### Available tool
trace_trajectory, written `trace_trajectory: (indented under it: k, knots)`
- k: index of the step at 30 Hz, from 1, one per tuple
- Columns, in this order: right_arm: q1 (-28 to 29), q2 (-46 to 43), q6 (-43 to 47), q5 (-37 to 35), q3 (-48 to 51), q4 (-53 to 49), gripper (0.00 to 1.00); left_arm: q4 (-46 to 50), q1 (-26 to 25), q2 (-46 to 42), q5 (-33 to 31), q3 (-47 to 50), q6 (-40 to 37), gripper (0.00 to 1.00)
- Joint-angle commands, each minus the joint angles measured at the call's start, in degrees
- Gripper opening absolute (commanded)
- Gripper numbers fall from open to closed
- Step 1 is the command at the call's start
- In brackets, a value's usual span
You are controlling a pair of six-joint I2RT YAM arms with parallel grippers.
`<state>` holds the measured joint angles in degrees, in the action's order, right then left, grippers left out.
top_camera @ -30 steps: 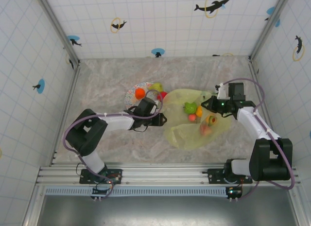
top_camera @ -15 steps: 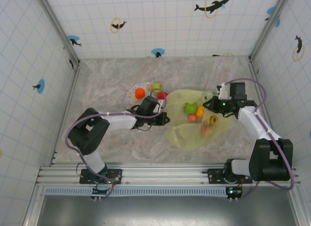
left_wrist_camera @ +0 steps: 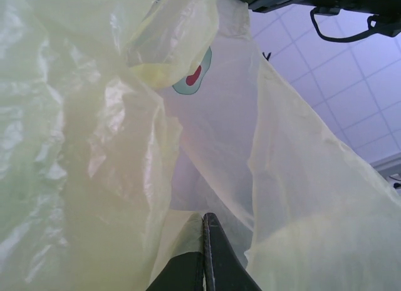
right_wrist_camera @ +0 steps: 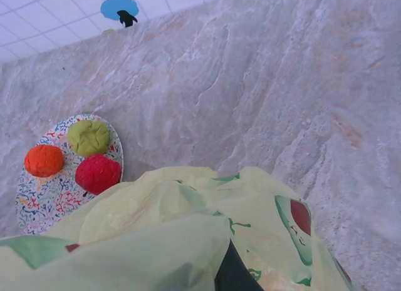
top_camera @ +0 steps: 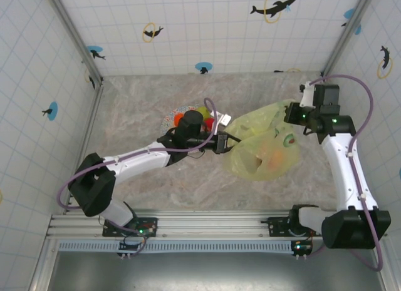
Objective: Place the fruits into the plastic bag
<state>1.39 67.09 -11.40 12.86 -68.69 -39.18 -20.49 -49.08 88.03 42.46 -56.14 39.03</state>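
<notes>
The plastic bag (top_camera: 260,147), yellow-green with avocado prints, hangs off the table between my two grippers. My left gripper (top_camera: 230,139) is shut on its left edge; in the left wrist view the fingertips (left_wrist_camera: 204,217) pinch the film (left_wrist_camera: 94,147). My right gripper (top_camera: 290,114) is shut on the bag's upper right edge, and in its own view the bag (right_wrist_camera: 188,234) drapes over one dark finger (right_wrist_camera: 233,271). An orange fruit (top_camera: 274,157) shows dimly through the bag. An orange fruit (right_wrist_camera: 44,160), a green one (right_wrist_camera: 89,136) and a red one (right_wrist_camera: 98,173) lie outside it.
Those three fruits sit on a round multicoloured plate (right_wrist_camera: 37,203), which lies left of the bag (top_camera: 170,120) under my left forearm. Marbled tabletop (top_camera: 131,116) stretches around it, bounded by tiled walls on three sides.
My left gripper closed on the bag's left edge. Both arms then rose and lifted the bag off the table, with the fruits inside sagging to its bottom.
</notes>
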Motion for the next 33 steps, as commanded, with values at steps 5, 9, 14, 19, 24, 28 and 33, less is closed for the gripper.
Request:
trace_trajectory:
  k: [5,9,14,19,24,28,33]
  knots:
    - [0.0,0.82,0.28,0.24,3.86,0.52,0.0,7.3,0.12,0.0,-7.02,-0.29,-5.09,0.0]
    - [0.71,1.85,-0.36,1.01,7.66,3.0,0.0,12.06,0.13,0.76,-11.59,1.59,-7.5,0.0]
    - [1.68,3.13,-1.11,2.84,11.37,5.73,0.0,16.09,0.19,1.61,-15.58,2.1,-9.73,0.06]
    - [2.47,3.55,-3.56,10.29,14.81,10.99,0.0,17.9,0.89,0.01,-19.14,3.31,-11.42,0.32]
    - [3.2,4.17,-6.36,15.75,16.09,15.65,0.0,19.31,4.28,-3.85,-20.07,5.92,-12.8,0.57]
    - [3.88,4.95,-7.72,17.63,16.07,17.73,0.0,19.87,8.63,-8.58,-20.25,8.38,-13.62,0.69]
    - [4.24,5.68,-7.67,17.37,16.3,17.99,0.0,20.61,13.93,-12.38,-22.88,9.22,-14.58,0.8]
